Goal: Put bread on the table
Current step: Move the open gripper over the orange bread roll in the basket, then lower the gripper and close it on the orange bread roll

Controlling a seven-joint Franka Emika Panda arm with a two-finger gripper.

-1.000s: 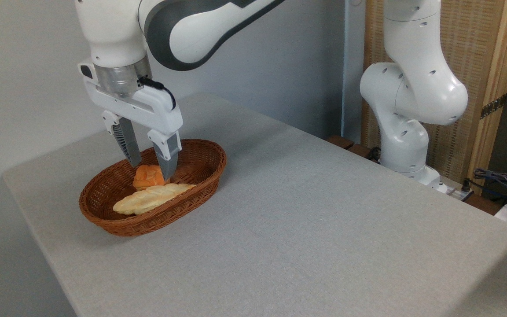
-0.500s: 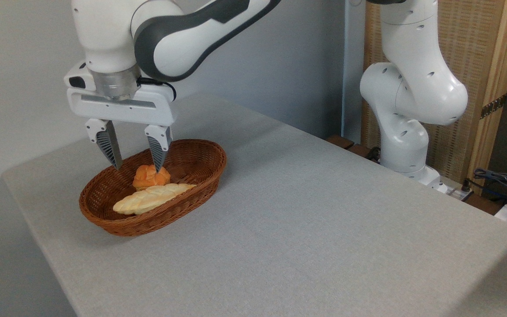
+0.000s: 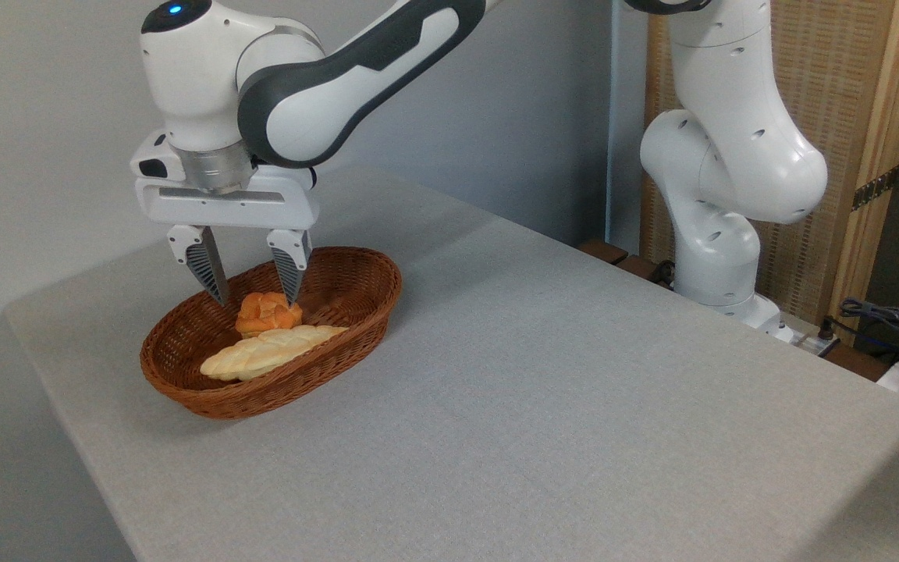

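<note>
Hand (image 3: 256, 298) hangs over the back half of the wicker basket (image 3: 356, 343), fingers spread wide and pointing down, holding nothing. Tips sit just above and either side of the bread (image 3: 268, 312); right fingertip is close to the bun's top edge, contact can't be told. Bread is in the basket, an orange knotted bun resting against the long braided loaf (image 3: 270, 350), which lies in front of it along the basket's length. The loaf's near flank and the basket wall box the bun in at the front; the rear basket wall rises behind the fingers.

Basket sits toward the left end of the worktop (image 3: 559, 406), near the left edge and rounded corner. Right of the basket the grey, fabric-textured surface runs bare across the middle to the near edge and out to the right side. The far edge runs diagonally from upper left down to the right.

Arm base (image 3: 730, 234) stands off the far right edge, well apart from the basket; the forearm crosses above the worktop's back section. Cables and a power strip (image 3: 886, 328) lie beyond the right corner. Plain pale wall behind, and a woven panel (image 3: 840, 101) in a wooden frame behind the arm base.
</note>
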